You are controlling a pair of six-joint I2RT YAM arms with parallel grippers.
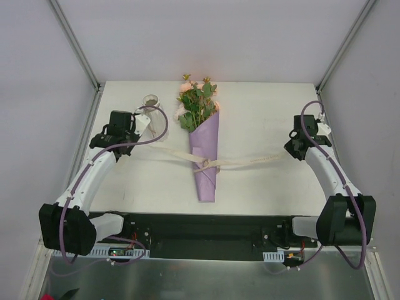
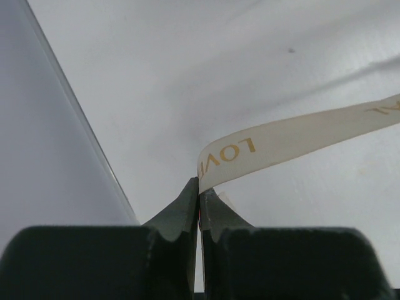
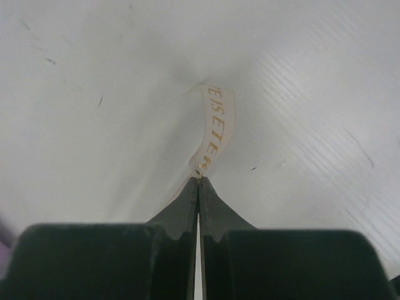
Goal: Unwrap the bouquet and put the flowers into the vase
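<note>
Between the two grippers: the bouquet (image 1: 205, 156) lies flat on the table (image 1: 262, 125), with the purple cone's tip toward the arm bases and the flowers (image 1: 197, 103) at the far end.
Left gripper (image 2: 199, 187): jaws pressed together on the left tail of the cream ribbon (image 2: 294, 137), held at the very tips. The printed tail runs off to its right.
Right gripper (image 3: 199, 184): jaws also closed, nipping the end of the right tail, which curls up just ahead of the tips.
Knot (image 1: 204, 164): on the cone, about midway between the grippers. It looks tied.
Vase (image 1: 150, 101): upright just beyond the left gripper, well apart from the right one.
Step, as judged: drawing the tails apart to undo the tie.
Risk, slip: each hold is only a tip pinch on smooth ribbon, so a hard pull could slide a tail free.
Risk, jam: if these tails tighten the knot instead of releasing it, pulling will cinch the cone.
Risk, drag: an uneven pull would haul the light bouquet sideways toward one gripper.
Risk, vase: a left arm swinging outward or away could tip it.
</note>
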